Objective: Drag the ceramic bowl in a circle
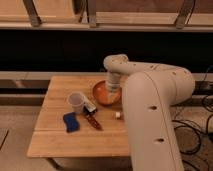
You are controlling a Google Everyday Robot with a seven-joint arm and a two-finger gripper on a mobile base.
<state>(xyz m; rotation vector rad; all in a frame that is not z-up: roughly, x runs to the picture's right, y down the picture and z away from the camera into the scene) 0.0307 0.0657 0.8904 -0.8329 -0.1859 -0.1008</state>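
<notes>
The white arm's tool (113,88) hovers over the round orange ceramic bowl (100,94) on the wooden tabletop (55,135), probably to drag it. I cannot tell its grip state.

Cream-white robot arm (155,115) of thick, rounded segments.
Smooth matte shells bear small dark round fastener dots; the pale gripper (113,86) sits at the arm's narrow far end, over the counter (55,135).
</notes>
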